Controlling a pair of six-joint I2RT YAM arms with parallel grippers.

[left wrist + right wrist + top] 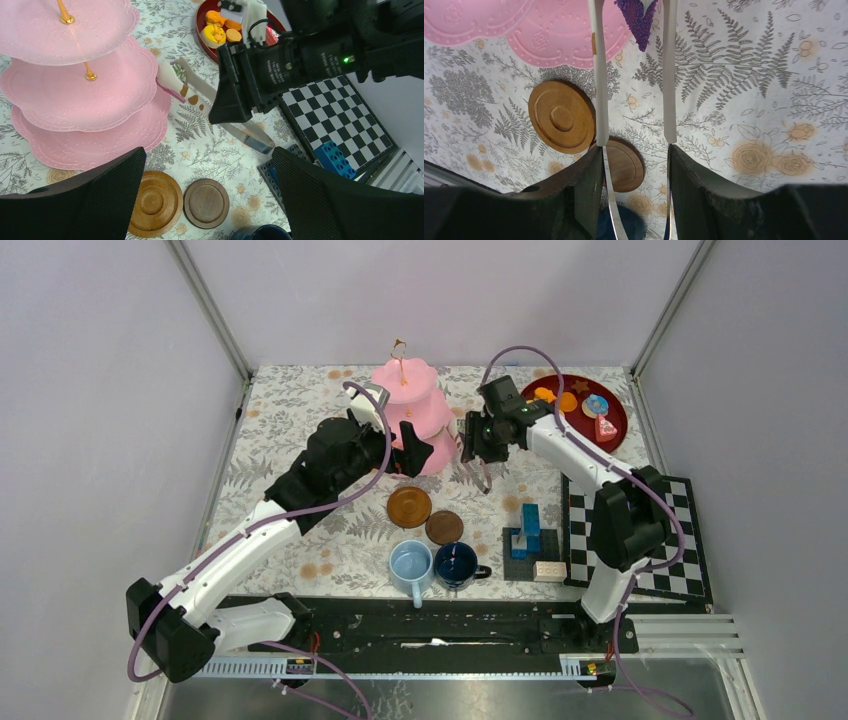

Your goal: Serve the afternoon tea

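Note:
The pink three-tier stand [410, 410] [85, 90] [549, 30] stands at the back centre, its tiers bare. My right gripper [478, 445] [635, 150] is shut on white-handled metal tongs [599, 100] [240, 132]. The tong tips pinch a small purple-and-white pastry [636, 15] [175, 75] at the stand's right edge. My left gripper [410, 450] [207, 150] hovers open in front of the stand, holding nothing. Two brown saucers [409, 506] [444, 527] lie below it. A light-blue mug [411, 565] and a dark-blue mug [456, 565] stand nearer the front.
A dark red tray [622, 415] with several pastries sits at the back right. A blue building-block stack [528, 530] on a grey plate and a chequered board [650, 530] lie on the right. Grey walls enclose the floral tablecloth.

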